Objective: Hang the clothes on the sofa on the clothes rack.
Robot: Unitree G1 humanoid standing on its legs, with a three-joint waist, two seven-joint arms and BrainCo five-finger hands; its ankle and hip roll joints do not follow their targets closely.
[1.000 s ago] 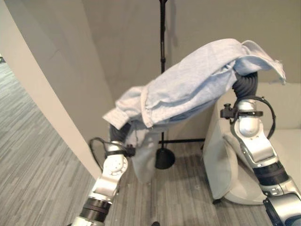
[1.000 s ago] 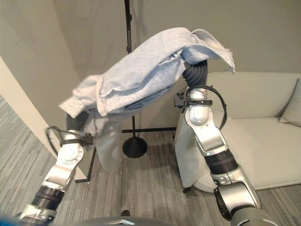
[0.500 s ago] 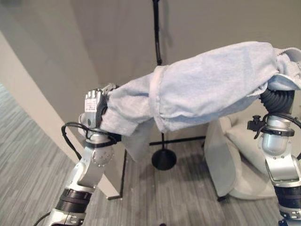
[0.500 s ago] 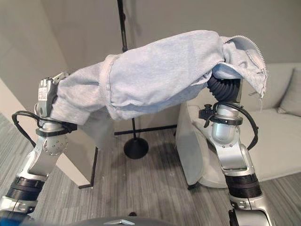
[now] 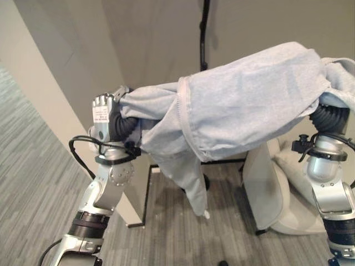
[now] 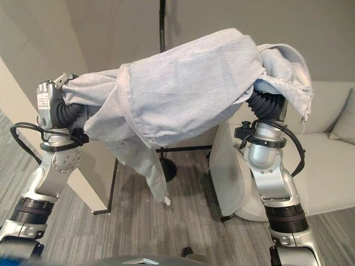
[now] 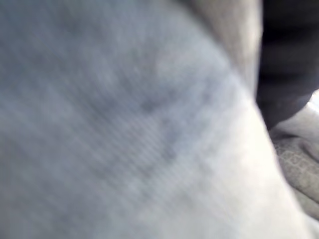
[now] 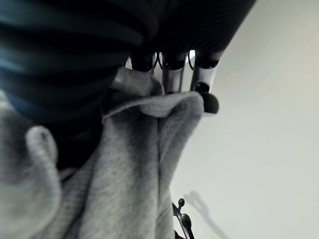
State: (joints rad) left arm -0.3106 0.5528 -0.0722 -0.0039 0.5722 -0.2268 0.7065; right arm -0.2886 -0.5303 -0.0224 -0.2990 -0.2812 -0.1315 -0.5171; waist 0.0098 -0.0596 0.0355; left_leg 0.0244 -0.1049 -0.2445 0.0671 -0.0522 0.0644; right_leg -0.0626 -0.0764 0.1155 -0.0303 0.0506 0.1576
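Hoodie (image 6: 183, 83), soft, limp and light, sags between both arms; left robot hand's fingers stick out in view, right robot hand (image 8: 172, 79) buried, grip unclear.

Pale grey-blue cloth (image 7: 124, 129) lay right against the camera, its weave faintly visible, a dark shape (image 7: 289, 59) sat past its edge at one side, perhaps the hand's ribbed cover, with a lighter textured patch (image 7: 299, 162) beside it.

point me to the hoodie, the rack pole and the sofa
hoodie (image 6: 188, 83), right eye view, on the grey body panel stretched between the arms.
rack pole (image 5: 203, 39), left eye view, on the black upright above the cloth.
sofa (image 6: 327, 166), right eye view, on the seat cushion.
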